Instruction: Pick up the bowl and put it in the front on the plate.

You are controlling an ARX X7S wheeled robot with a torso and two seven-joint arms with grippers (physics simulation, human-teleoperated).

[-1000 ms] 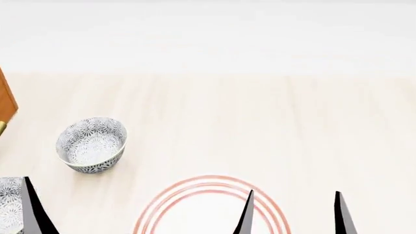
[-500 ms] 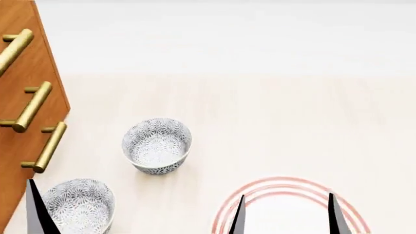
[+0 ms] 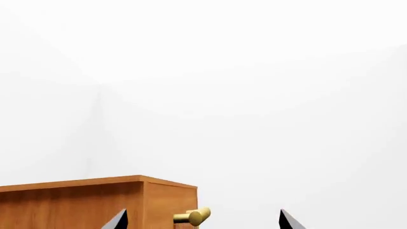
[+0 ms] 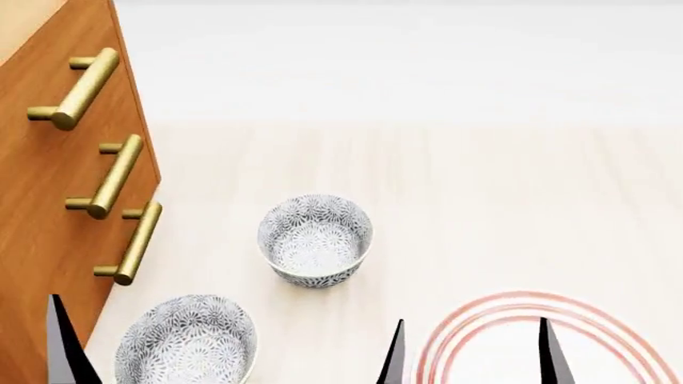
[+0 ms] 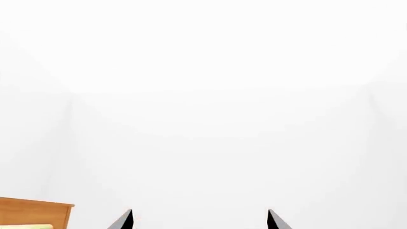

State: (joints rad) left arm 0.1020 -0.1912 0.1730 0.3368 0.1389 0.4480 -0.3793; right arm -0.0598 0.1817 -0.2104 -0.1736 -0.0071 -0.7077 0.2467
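Both end effectors, left (image 3: pixel 202 224) and right (image 4: pixel 469 356), hold fingers apart, empty, level above the table (image 4: pixel 481 200).

Bright, even, sharp renders; faint soft shadows; washed-out white background.

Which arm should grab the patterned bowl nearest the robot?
Left, probably. The near floral bowl sits by the left gripper; the right gripper hangs over the red-ringed plate.

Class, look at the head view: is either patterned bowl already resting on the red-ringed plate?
No: both bowls sit on the bare table, apart from the plate.
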